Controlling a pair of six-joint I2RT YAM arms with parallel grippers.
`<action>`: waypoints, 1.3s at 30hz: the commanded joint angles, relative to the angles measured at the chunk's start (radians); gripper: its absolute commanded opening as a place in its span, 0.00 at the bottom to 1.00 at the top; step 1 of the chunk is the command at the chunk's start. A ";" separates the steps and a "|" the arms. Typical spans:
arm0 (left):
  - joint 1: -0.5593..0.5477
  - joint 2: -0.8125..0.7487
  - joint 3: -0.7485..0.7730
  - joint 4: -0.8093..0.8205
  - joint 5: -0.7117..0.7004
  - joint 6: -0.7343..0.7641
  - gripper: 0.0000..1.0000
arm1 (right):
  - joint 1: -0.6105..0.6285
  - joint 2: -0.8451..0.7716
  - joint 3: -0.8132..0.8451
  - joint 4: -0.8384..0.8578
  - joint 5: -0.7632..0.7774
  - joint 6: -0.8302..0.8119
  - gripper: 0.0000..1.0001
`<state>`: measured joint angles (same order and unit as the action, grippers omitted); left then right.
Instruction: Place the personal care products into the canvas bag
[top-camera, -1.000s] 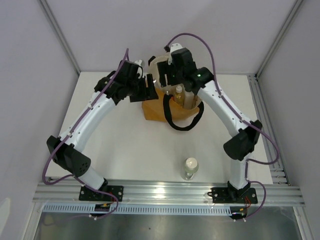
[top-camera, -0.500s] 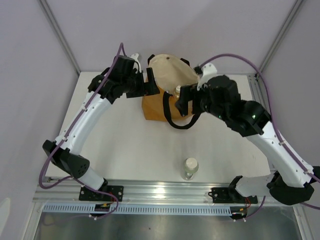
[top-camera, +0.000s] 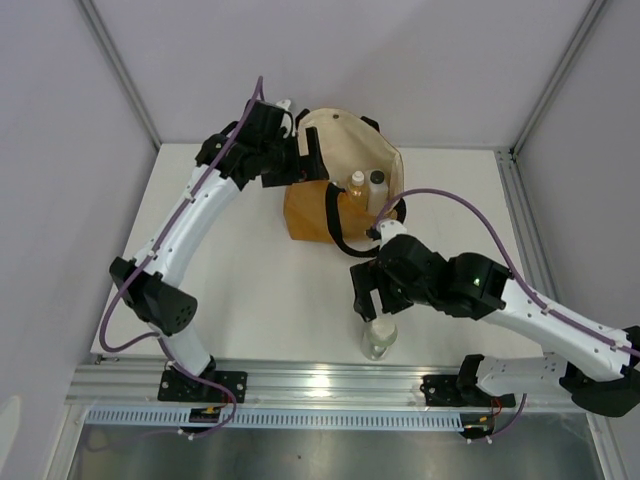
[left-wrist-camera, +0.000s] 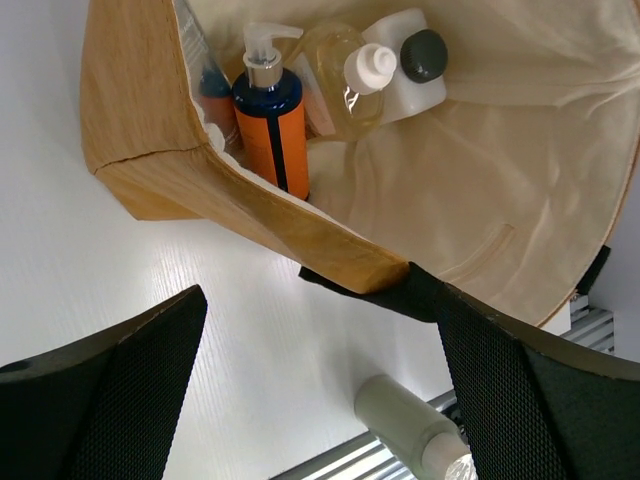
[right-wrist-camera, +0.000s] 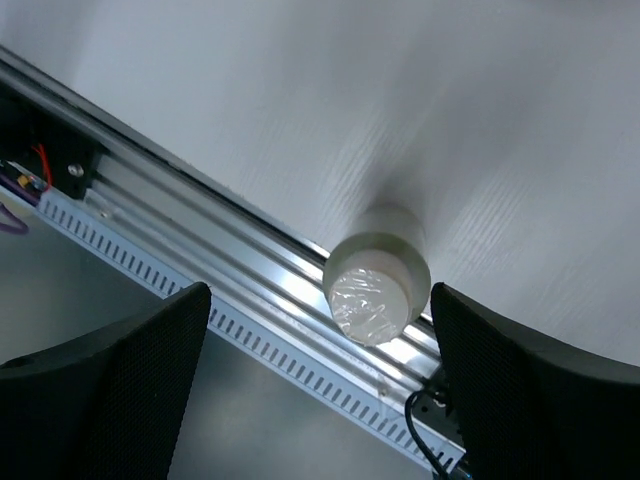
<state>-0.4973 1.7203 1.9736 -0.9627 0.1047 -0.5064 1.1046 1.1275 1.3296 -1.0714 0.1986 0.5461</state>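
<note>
Evidently all fingers (left-wrist-camera: 100, 390) spread wide; empty.

Left arm (top-camera: 190, 215) stretched far, right arm (top-camera: 530, 305) folded near — both jaws wide.

The right arm has swung away from the mustard-tan canvas bag (top-camera: 305, 215) to the near edge of the table (top-camera: 240, 300). There the right gripper (top-camera: 366, 303) now hangs spread over the clear white-capped bottle (top-camera: 379, 338). The left gripper (top-camera: 308, 165), at the bag's rim, has opened wider. With the arm gone, two bottle caps (top-camera: 357, 178) show inside the bag.
</note>
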 joint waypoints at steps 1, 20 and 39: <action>-0.010 0.013 0.042 -0.022 -0.003 -0.004 0.99 | 0.035 -0.035 -0.065 -0.012 0.013 0.084 0.96; -0.023 0.039 0.028 -0.028 -0.010 0.005 0.99 | 0.031 0.038 -0.388 0.148 -0.070 0.091 0.99; -0.023 0.050 0.034 -0.019 -0.013 0.011 0.99 | 0.020 0.144 -0.414 0.263 -0.054 0.089 0.62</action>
<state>-0.5133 1.7691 1.9736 -0.9962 0.0990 -0.5053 1.1275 1.2510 0.9054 -0.8249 0.1284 0.6167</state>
